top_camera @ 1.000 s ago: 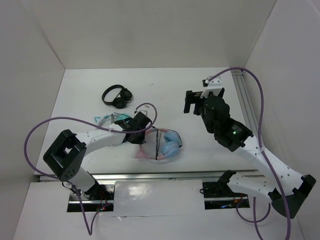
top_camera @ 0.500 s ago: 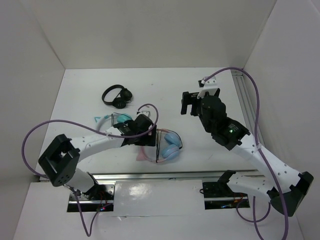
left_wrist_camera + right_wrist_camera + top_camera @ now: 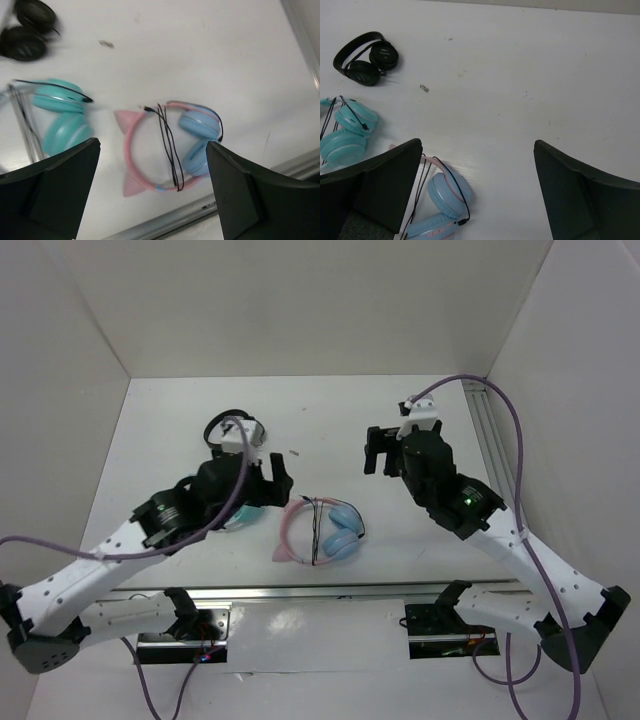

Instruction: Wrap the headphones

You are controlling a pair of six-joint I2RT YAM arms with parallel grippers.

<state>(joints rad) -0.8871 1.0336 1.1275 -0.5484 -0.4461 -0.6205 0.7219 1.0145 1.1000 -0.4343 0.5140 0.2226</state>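
— So, starting at the near edge, what lies closest to the arm bases?

— Just past the metal rail (image 3: 300, 592), the headphones (image 3: 318, 531) lie flat on the white table (image 3: 420, 410), with nothing gripping them. The pink cat-eared headband (image 3: 129, 150) is on the left, and the two light blue ear cups (image 3: 199, 125) sit close together on the right.

— And the lead?

— The thin black cable (image 3: 169, 145) is draped in a few loose strands across the opening of the band, from its far side to its near side. The plug end (image 3: 142, 106) lies by the far side, close to one pink ear.

— Where are the arms?

— The left gripper (image 3: 255, 478) hangs above the table just left of the headphones, its fingers (image 3: 60, 190) spread wide with nothing between them. Its wrist camera looks down on the pink band. Under that arm lies a teal pair of headphones (image 3: 59, 120), beside the pink ones but not touching them.

— The other one?

— The right gripper (image 3: 383, 448) hovers farther back and to the right, well apart from the headphones. Its fingers (image 3: 580, 200) are likewise parted and empty.

— Anything beyond?

— A small black pair of headphones (image 3: 365, 59) lies at the far left, partly hidden behind the left wrist in the top view.
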